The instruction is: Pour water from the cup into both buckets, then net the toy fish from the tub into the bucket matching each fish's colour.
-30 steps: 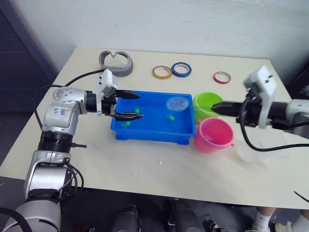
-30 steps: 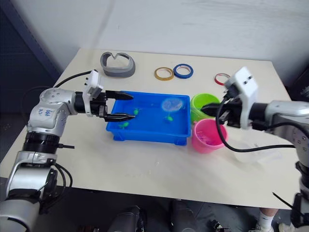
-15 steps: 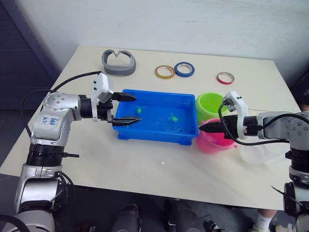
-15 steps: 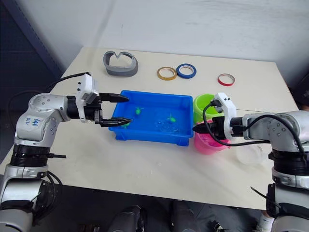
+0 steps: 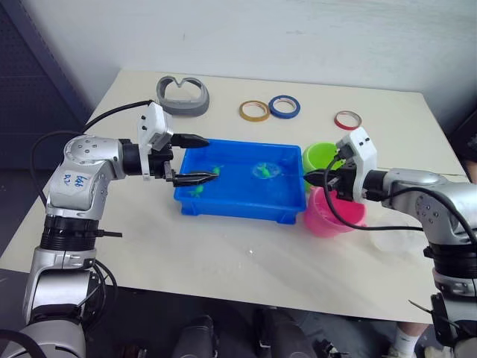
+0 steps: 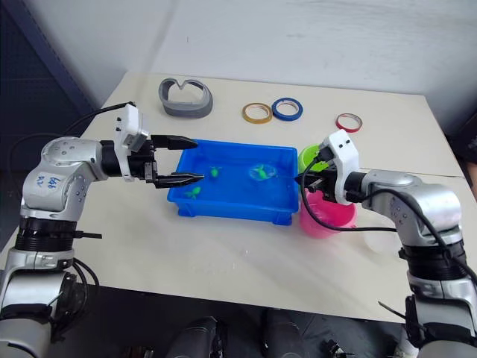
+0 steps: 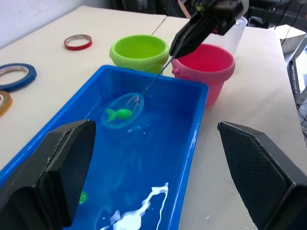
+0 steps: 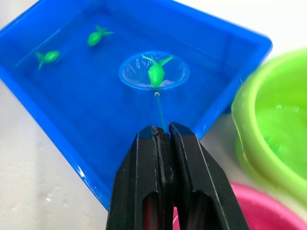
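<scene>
The blue tub (image 5: pixel 238 206) holds water and green toy fish (image 8: pixel 97 36). My right gripper (image 5: pixel 311 177) is shut on the thin clear handle of the net (image 8: pixel 153 72). The net's hoop lies in the tub's water with one green fish (image 7: pixel 120 114) inside it. Beside the tub's right end stand the lime green bucket (image 5: pixel 322 155) and the pink bucket (image 5: pixel 332 216), with my right gripper above the gap between them. At the tub's left end my left gripper (image 5: pixel 204 158) hangs open over the rim, holding nothing. The clear cup (image 5: pixel 399 237) stands right of the pink bucket.
Along the back of the table lie a yellow tape ring (image 5: pixel 253 111), a blue tape ring (image 5: pixel 283 107) and a red tape ring (image 5: pixel 346 119). A grey curved piece (image 5: pixel 182 95) sits at the back left. Bare tabletop runs in front of the tub.
The net, held up over the tub's right end a second ago, has come down into the water around a green fish. My left gripper has stayed open at the tub's left end.
</scene>
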{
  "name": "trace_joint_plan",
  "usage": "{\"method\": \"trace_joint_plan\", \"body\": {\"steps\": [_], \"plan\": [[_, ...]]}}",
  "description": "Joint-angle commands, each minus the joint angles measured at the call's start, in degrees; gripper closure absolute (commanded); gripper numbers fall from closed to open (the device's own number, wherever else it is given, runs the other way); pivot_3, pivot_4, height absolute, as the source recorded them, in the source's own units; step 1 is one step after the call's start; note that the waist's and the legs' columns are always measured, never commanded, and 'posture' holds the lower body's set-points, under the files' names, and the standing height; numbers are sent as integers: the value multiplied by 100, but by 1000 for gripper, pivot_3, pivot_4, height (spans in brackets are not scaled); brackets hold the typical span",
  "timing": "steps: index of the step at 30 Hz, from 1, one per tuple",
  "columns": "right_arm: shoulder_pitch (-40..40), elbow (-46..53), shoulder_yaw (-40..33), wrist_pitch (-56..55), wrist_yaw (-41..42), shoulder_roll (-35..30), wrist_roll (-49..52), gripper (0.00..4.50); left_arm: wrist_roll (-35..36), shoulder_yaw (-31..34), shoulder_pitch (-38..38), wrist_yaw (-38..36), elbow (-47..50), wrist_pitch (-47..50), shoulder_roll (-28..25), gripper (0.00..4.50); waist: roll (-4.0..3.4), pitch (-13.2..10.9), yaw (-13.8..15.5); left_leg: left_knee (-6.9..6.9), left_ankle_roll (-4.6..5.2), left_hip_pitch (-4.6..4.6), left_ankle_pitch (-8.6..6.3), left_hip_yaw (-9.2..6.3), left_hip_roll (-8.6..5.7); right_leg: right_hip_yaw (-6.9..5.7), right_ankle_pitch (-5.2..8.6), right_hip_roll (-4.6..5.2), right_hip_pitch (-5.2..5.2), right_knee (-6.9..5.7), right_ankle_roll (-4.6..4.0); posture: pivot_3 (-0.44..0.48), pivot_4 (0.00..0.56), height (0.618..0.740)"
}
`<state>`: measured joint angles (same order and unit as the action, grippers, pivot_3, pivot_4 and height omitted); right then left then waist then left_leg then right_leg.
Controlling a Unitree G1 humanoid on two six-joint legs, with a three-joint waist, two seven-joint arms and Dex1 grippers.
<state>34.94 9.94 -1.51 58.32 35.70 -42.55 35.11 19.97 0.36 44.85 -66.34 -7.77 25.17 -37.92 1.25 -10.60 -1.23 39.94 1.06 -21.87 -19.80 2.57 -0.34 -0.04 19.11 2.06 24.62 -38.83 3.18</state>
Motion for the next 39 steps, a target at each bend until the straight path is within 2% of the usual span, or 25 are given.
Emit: {"method": "trace_joint_plan", "body": {"steps": [1, 4, 9, 13, 17, 22, 25, 29, 31, 34, 39], "plan": [[-222, 570, -266, -625, 133, -163, -205, 4500, 9, -81, 245, -70, -177, -210, 128, 52, 0, 0, 0, 1, 0, -1, 0, 0, 0, 0, 0, 0, 0, -1, 1, 0, 150, 740], [-471, 926, -487, -840, 123, -247, -263, 4500, 26, -148, 465, -101, -449, -280, 299, 52, 0, 0, 3, 2, -1, -6, 1, -6, 0, -4, 0, 0, 4, -1, 1, 0, 150, 740], [-1052, 1793, -1476, -788, -28, -609, -172, 4500, -5, -327, 1049, -367, -1207, -494, 732, 52, 0, 0, 92, 9, -1, -21, 1, -20, 0, -18, 0, 1, 9, 1, 1, 0, 150, 740], [-1442, 2066, -2064, -678, -134, -929, -281, 4500, -174, -469, 1392, -526, -1808, -908, 1003, 52, 0, 0, 115, 8, -2, -23, 1, -23, 0, -20, 0, 0, 8, 7, 0, 0, 150, 740], [-1968, 2153, -2385, -1049, -3, -1379, -720, 4500, -264, -519, 1666, -652, -2304, -1218, 1255, 52, 0, 0, 131, 8, -2, -23, 1, -24, -1, -22, 0, 0, 7, 7, 0, 0, 150, 740], [-2610, 1985, -2181, -2281, 173, -1973, -1812, 4500, -325, -534, 1848, -762, -2663, -1465, 1438, 52, 0, 0, 116, 8, -1, -25, 2, -24, -3, -19, 0, -2, 9, 7, 1, 0, 150, 740], [-3065, 1566, -1726, -4048, 239, -2627, -3194, 4500, -352, -504, 1909, -799, -2780, -1541, 1442, 52, 0, 0, 109, 10, -4, -22, 3, -21, -3, -15, 0, -7, 9, 6, 1, 0, 150, 740], [-3365, 823, -1272, -6249, -181, -3521, -4886, 4500, -371, -458, 1920, -810, -2816, -1591, 1389, 52, 0, 0, 112, 10, -6, -19, 4, -19, -2, -12, 0, -9, 8, 16, 1, 0, 150, 740], [-3365, 522, -1177, -6823, -351, -3715, -5341, 4500, -370, -447, 1906, -818, -2802, -1598, 1371, 52, 0, 0, 111, 10, -6, -19, 4, -13, -3, -8, 0, -9, 11, 16, 1, 0, 150, 740], [-2962, -49, -918, -7807, -1021, -4068, -6220, 4500, -356, -405, 1857, -788, -2720, -1547, 1310, 52, 0, 0, 107, 10, -8, -19, 5, -12, -1, -9, 0, -11, 11, 14, 1, 0, 150, 740], [-2227, -519, -567, -8660, -1356, -4036, -6681, 4500, -364, -371, 1759, -772, -2623, -1510, 1196, 52, 0, 0, 89, 12, -16, -19, 10, 0, 1, 3, 0, -15, 27, 9, 0, 0, 150, 740]]}}
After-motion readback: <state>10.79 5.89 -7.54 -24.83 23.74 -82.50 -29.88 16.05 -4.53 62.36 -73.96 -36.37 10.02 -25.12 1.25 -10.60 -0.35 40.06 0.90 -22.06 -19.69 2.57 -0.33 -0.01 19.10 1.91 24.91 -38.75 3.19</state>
